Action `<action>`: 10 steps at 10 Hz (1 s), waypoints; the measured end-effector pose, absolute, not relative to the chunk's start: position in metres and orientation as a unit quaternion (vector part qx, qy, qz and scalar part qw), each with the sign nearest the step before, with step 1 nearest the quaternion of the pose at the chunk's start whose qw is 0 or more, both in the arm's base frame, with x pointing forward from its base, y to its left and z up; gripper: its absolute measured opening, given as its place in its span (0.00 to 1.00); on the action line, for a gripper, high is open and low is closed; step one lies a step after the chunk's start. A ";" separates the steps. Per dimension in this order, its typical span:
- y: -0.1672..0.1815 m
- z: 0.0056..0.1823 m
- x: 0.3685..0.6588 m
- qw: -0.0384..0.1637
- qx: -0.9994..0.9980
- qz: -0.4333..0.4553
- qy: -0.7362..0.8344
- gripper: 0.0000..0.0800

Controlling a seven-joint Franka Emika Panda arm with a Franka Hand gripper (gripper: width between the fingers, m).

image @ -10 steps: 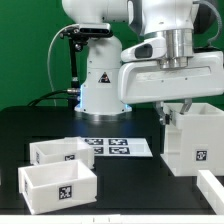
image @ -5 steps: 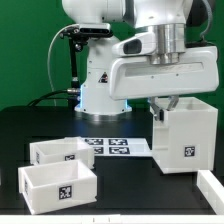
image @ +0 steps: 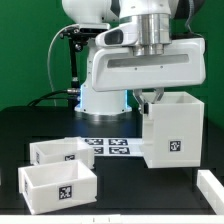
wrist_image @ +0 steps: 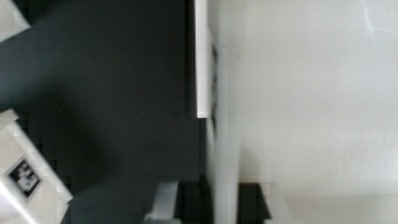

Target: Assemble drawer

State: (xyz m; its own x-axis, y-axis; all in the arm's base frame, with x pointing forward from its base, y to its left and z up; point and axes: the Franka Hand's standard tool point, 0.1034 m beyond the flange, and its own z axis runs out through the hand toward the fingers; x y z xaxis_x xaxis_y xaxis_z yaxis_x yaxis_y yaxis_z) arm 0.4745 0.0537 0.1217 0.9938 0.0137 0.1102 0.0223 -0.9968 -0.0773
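Observation:
The tall white casing (image: 175,130) is held above the black table at the exterior view's right, marker facing front. My gripper (image: 152,97) reaches down over its near-left top edge and is shut on its wall. In the wrist view the thin white wall (wrist_image: 217,120) runs between my two fingers (wrist_image: 185,203), with my gripper (wrist_image: 221,203) closed around it. Two shallow white trays sit at the exterior view's left, one behind (image: 62,152) and one in front (image: 58,185). A marked tray corner (wrist_image: 22,175) shows in the wrist view.
The marker board (image: 110,147) lies flat between the trays and the casing, next to the casing's base. The robot's white base (image: 100,95) stands behind it. A white piece (image: 212,190) lies at the front right edge.
My arm has moved toward the exterior view's left, carrying the casing with it, closer to the marker board. The trays have not moved.

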 end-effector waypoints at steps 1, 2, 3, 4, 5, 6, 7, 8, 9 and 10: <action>0.054 0.120 0.473 0.039 -0.998 -0.052 -0.009 0.05; 0.054 0.119 0.473 0.039 -0.998 -0.052 -0.009 0.05; 0.054 0.119 0.473 0.039 -0.998 -0.052 -0.009 0.05; 0.050 0.118 0.472 0.043 -0.998 -0.048 -0.001 0.05; 0.035 0.117 0.472 0.051 -0.998 -0.037 0.022 0.05; 0.020 0.120 0.483 0.050 -0.998 -0.025 0.031 0.05; 0.010 0.121 0.500 0.048 -0.998 -0.024 0.036 0.05; 0.006 0.119 0.515 0.051 -0.998 -0.017 0.043 0.05; 0.012 0.121 0.532 0.053 -0.997 -0.019 0.045 0.05; 0.026 0.120 0.545 0.056 -0.997 -0.025 0.043 0.05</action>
State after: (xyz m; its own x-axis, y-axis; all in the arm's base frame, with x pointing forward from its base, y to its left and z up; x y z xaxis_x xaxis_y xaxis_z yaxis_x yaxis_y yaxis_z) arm 0.5454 0.0261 0.1198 0.9950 -0.0892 0.0449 -0.0836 -0.9899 -0.1144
